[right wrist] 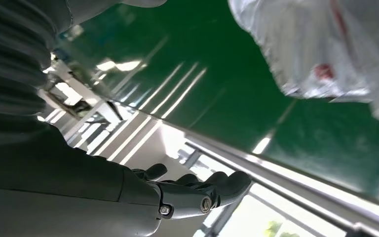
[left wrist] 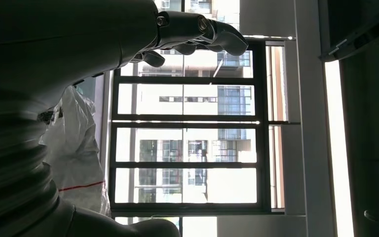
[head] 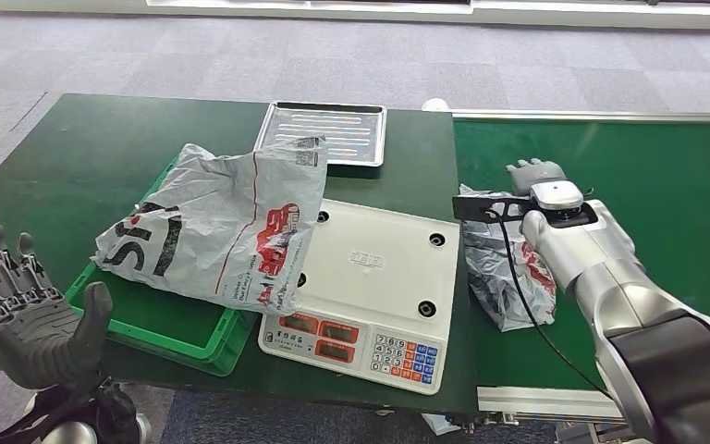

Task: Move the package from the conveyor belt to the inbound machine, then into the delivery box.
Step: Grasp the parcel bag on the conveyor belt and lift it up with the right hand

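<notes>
A crinkled white plastic package [head: 217, 227] carries red and black print; the flat white scale [head: 370, 291] has red displays and orange-blue keys; the shallow crate [head: 180, 338] is green.

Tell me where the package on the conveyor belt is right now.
In the head view, the package lies on the conveyor belt at right, beside the scale, under the right hand.
</notes>
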`<action>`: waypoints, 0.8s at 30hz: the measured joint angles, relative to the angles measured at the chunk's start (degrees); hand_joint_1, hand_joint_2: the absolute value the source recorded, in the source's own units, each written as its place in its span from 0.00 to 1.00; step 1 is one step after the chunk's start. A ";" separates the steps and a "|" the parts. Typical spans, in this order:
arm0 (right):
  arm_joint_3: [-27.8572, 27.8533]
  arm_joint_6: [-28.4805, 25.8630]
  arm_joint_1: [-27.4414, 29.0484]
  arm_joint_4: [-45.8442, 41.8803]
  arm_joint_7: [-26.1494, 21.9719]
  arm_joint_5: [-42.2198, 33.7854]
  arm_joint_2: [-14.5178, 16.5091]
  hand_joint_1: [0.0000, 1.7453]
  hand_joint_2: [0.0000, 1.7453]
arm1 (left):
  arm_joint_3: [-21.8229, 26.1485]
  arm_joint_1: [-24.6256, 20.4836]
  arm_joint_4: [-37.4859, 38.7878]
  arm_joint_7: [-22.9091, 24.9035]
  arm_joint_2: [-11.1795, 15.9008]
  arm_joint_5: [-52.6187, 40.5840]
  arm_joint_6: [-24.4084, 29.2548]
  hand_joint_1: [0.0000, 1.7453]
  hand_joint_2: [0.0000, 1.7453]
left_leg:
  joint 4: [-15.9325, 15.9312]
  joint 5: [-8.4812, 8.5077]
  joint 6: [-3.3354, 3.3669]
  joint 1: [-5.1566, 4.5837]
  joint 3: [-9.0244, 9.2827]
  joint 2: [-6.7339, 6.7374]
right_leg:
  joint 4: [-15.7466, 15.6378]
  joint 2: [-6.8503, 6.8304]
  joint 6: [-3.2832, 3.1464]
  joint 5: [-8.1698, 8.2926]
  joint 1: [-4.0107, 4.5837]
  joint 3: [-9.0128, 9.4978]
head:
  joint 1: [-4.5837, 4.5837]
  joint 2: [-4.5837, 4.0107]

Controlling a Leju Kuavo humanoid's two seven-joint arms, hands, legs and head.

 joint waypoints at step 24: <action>-0.52 5.16 5.41 0.13 -9.82 -7.15 0.29 0.00 1.00 | 1.83 -0.55 -0.28 0.32 -0.15 -0.09 -1.07 0.00 1.00 | 0.00 0.00 0.00 0.00 -0.02 -0.01 | 0.00 -0.02 0.00 0.00 0.00 0.00 | 0.00 0.00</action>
